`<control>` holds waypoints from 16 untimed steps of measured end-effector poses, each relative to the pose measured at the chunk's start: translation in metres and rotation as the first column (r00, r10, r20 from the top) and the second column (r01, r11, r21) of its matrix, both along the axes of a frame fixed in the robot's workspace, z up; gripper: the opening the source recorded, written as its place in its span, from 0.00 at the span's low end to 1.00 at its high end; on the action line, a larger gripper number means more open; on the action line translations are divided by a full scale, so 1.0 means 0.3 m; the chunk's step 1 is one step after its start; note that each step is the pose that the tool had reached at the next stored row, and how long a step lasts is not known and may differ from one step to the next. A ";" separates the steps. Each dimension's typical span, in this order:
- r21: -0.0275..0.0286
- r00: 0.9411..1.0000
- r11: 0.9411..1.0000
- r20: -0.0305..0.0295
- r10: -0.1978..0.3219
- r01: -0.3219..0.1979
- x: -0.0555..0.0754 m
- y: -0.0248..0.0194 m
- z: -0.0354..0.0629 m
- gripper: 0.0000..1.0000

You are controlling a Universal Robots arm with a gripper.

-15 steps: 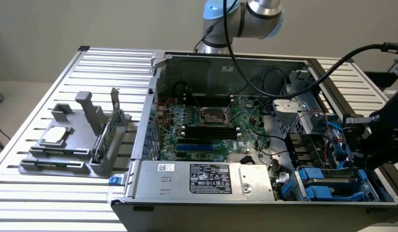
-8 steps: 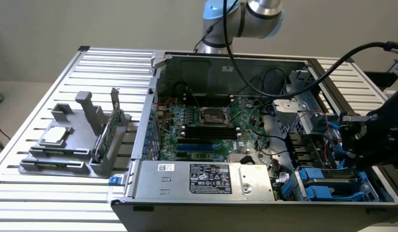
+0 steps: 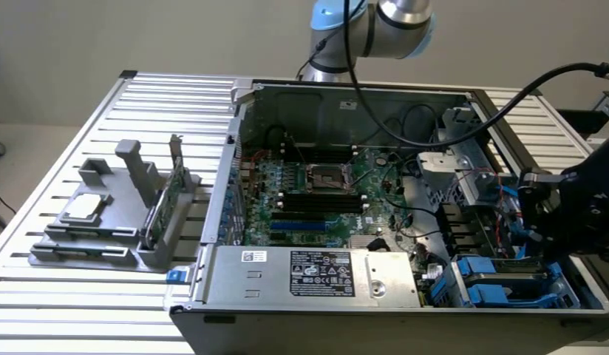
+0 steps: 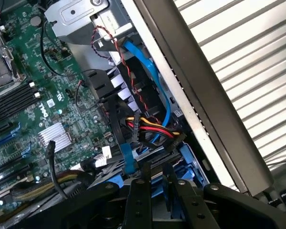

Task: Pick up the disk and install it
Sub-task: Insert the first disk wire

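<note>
The disk (image 3: 502,275), grey with a bright blue carrier, sits low in the drive bay at the open computer case's corner, at the exterior view's lower right. My black gripper (image 3: 541,237) hangs just above it, over the case's side wall. In the wrist view the two fingers (image 4: 139,191) stand close together, part open above the disk's blue carrier (image 4: 188,160), whose edge shows between and on either side of them. The disk's face is hidden there.
Blue, red, yellow and black cables (image 4: 148,126) crowd the space just beyond the bay. The motherboard (image 3: 315,192) fills the case floor and the power supply (image 3: 315,274) lies along its front. A grey fixture (image 3: 117,214) with a chip and an upright card stands on the slatted table (image 3: 77,310).
</note>
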State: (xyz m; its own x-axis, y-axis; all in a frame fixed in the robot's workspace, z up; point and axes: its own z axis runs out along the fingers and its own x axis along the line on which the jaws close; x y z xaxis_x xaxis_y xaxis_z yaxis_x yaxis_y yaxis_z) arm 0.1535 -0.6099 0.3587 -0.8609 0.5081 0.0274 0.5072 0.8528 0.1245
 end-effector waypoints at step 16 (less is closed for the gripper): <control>-0.001 0.963 0.963 -0.010 -0.268 0.268 0.000 0.000 -0.033 0.25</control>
